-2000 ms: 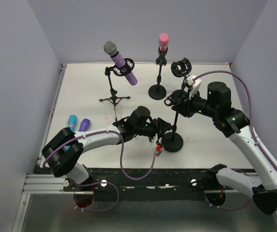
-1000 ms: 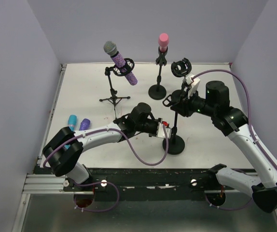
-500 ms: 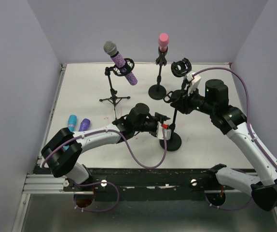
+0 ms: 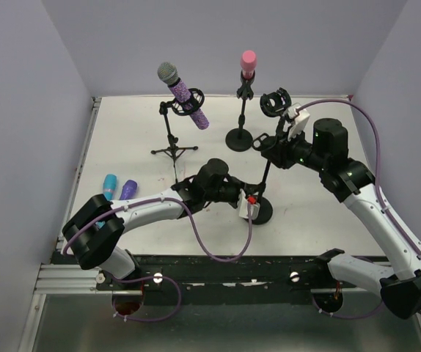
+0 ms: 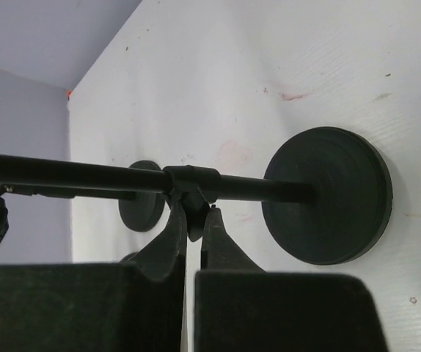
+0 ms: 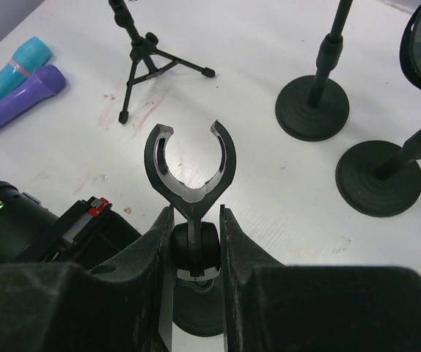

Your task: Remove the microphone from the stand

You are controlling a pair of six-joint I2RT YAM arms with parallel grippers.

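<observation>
Pink microphone [image 4: 248,63]: upright in its holder at the middle of the far edge, beyond both grippers.
Sparkly purple microphone [image 4: 186,95]: tilted in the tripod stand [image 4: 172,139], head up and toward the far-left corner.
Nearer arm: the left, by my judgement.
Right gripper [image 6: 194,220]: clamped on the empty stand [image 4: 265,176], just under its bare clip [image 6: 188,165].
Left gripper [image 5: 193,220]: pinched on that stand's pole collar, toward the near edge.

Left gripper [image 5: 192,224] onto stand pole [image 5: 71,174] (base [image 5: 328,194] leftward)
</observation>
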